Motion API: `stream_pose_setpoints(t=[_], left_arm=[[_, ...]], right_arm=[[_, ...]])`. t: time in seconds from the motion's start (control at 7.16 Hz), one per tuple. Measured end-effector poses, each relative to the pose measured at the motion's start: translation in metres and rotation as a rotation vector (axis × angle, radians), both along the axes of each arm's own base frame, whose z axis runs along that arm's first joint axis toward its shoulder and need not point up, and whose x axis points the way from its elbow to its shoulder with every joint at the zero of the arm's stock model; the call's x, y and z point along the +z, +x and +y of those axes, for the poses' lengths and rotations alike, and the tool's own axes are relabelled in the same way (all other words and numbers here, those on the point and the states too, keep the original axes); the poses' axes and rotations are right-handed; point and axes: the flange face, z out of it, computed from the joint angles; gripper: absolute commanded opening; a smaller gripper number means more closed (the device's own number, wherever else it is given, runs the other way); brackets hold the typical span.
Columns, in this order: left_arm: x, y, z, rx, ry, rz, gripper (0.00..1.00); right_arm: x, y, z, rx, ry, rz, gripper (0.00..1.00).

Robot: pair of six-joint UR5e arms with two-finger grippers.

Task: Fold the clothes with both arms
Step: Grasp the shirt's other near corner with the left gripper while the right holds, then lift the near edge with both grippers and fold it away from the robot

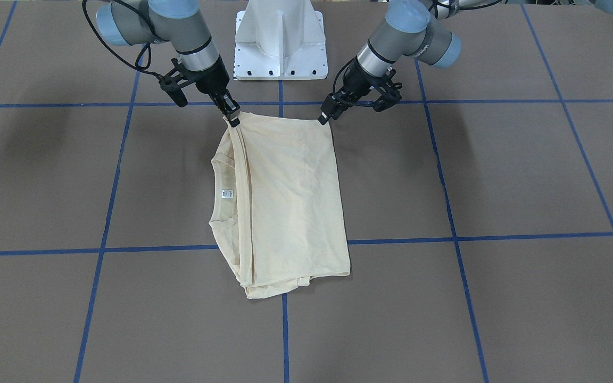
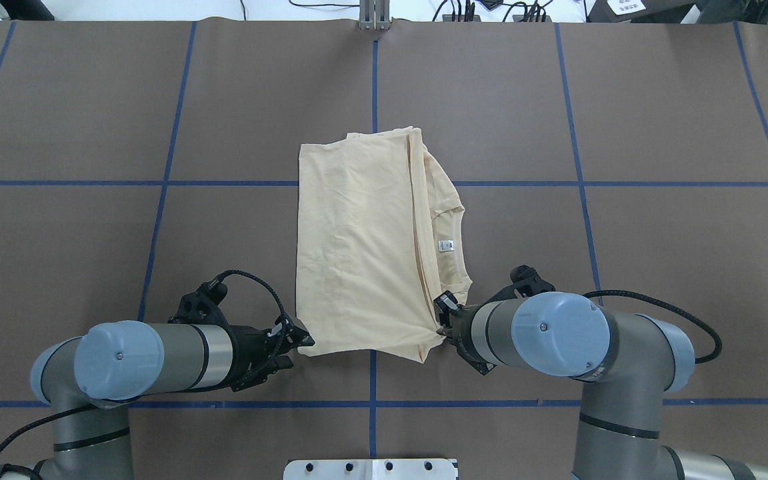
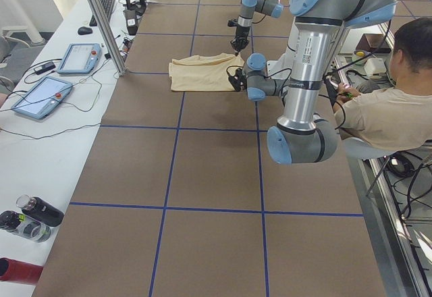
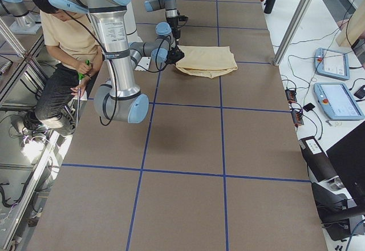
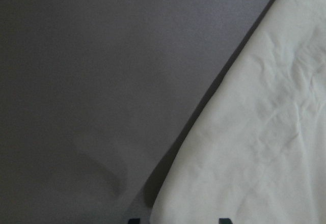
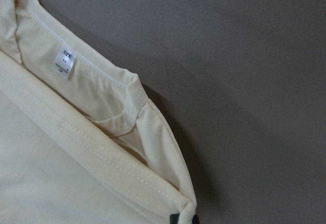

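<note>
The cream-yellow shirt (image 1: 290,197) lies folded at the table's middle, print hidden, its neck label (image 2: 447,245) facing up. It also shows in the overhead view (image 2: 357,247). My right gripper (image 2: 443,327) is shut on the shirt's near corner by the neck. In the right wrist view (image 6: 183,219) the corner sits pinched between the tips. My left gripper (image 2: 301,343) is at the other near corner. In the left wrist view its fingertips (image 5: 133,220) stand apart, astride the shirt's edge (image 5: 254,132), so it reads as open.
The white pedestal base (image 1: 281,42) stands just behind the shirt. A seated person (image 3: 385,108) is behind the robot. Tablets (image 3: 40,94) and bottles (image 3: 34,216) lie on the side bench. Blue tape lines (image 1: 285,330) grid the brown table.
</note>
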Motion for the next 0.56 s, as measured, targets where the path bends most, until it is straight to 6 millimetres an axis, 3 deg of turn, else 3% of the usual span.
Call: stream_pose_setpoints(t=[0.28, 0.42, 0.56], left_arm=[[0.0057, 0.0065, 0.0029, 0.007, -0.006, -0.012, 0.46], [0.0073, 0.0093, 0.0027, 0.007, -0.008, -0.016, 0.34], [0.0076, 0.0111, 0.0025, 0.008, -0.008, -0.018, 0.04]], right_arm=[[-0.0001, 0.0, 0.0, 0.0, 0.0, -0.001, 0.0], [-0.0002, -0.0001, 0.0003, -0.001, 0.0, -0.001, 0.0], [-0.0002, -0.0002, 0.0004, -0.001, 0.0, -0.001, 0.0]])
